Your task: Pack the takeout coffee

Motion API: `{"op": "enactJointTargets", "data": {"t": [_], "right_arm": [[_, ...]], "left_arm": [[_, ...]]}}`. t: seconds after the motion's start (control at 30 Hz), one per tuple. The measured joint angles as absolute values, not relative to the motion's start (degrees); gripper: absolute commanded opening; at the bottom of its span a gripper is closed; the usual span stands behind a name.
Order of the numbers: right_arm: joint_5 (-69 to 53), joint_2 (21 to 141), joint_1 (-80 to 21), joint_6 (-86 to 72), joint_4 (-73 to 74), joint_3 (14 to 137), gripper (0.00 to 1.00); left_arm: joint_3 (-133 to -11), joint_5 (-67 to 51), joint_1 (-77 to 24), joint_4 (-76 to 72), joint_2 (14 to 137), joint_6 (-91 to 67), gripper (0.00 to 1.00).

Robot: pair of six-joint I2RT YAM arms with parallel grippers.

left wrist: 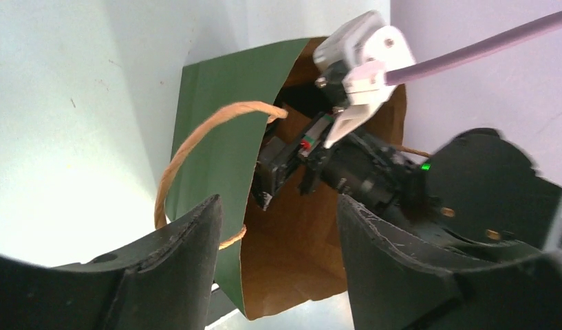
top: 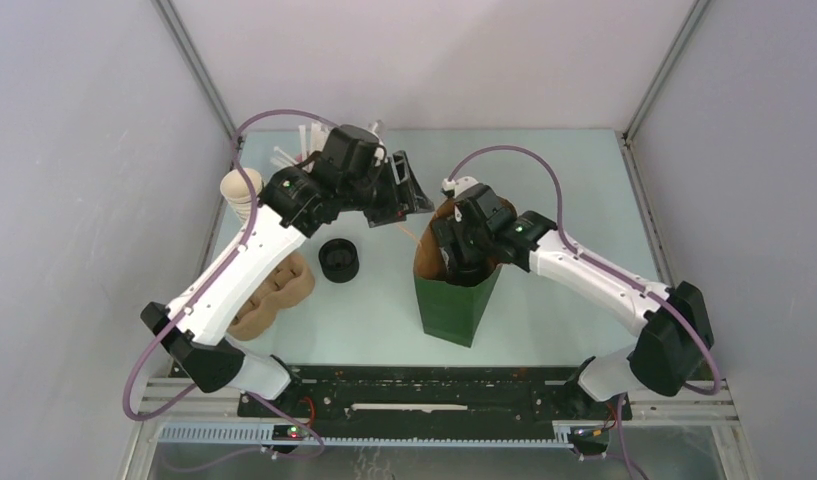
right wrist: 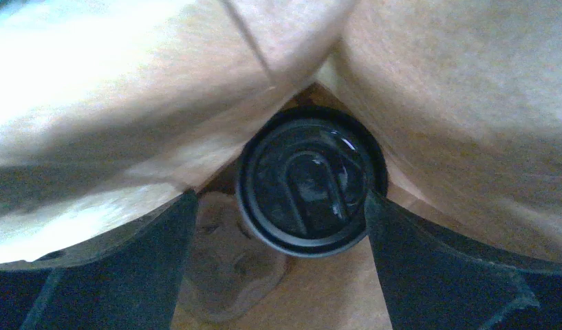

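The takeout coffee shows best in the right wrist view: its round black lid (right wrist: 309,182) faces the camera deep inside the brown-lined bag, between my fingers. The green paper bag (top: 454,305) stands upright mid-table, its mouth open. My right gripper (right wrist: 281,199) reaches down into the bag (top: 462,248), jaws spread wide; the left finger stands clear of the lid and the right finger (right wrist: 415,261) sits at its edge. My left gripper (top: 402,190) hovers open and empty just left of the bag's mouth, facing the bag (left wrist: 223,124) with its fingers apart (left wrist: 278,203).
A squat stack of black lids (top: 338,260) sits left of the bag. Brown pulp carriers (top: 274,290) lie at the left, a stack of cream cups (top: 241,190) behind them. The bag's twine handle (left wrist: 188,148) loops outward. A pale moulded shape (right wrist: 230,268) lies on the bag floor.
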State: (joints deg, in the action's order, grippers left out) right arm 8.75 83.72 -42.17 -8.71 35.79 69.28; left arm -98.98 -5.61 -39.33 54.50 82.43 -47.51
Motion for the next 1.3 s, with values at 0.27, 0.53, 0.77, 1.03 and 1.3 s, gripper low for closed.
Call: {"op": "enactJointTargets", "data": {"t": [0.27,0.53,0.77,1.03,1.3], "right_arm": [[10.15,78.81,-42.44,-11.16,35.64,69.28,1.00],[10.24,72.36,-42.59,-13.04,38.44,70.06,1.00],[8.40,66.81,-42.57,-14.48,38.65,73.30,1.00],[9.21,65.60,-42.30,-15.18,44.49,84.84,1.00],[12.73,63.59,-36.62,-17.80,55.13,100.03,1.00]], "left_arm": [[-97.27,-3.55,-41.69,54.70,82.37,-47.53,0.66],[-100.16,-0.51,-42.65,55.92,79.99,-45.89,0.78],[-113.54,4.16,-42.92,57.28,81.60,-40.91,0.66],[-117.89,4.19,-44.14,59.59,88.40,-37.69,0.87],[-131.09,3.86,-43.97,67.88,101.38,-32.84,0.89]]}}
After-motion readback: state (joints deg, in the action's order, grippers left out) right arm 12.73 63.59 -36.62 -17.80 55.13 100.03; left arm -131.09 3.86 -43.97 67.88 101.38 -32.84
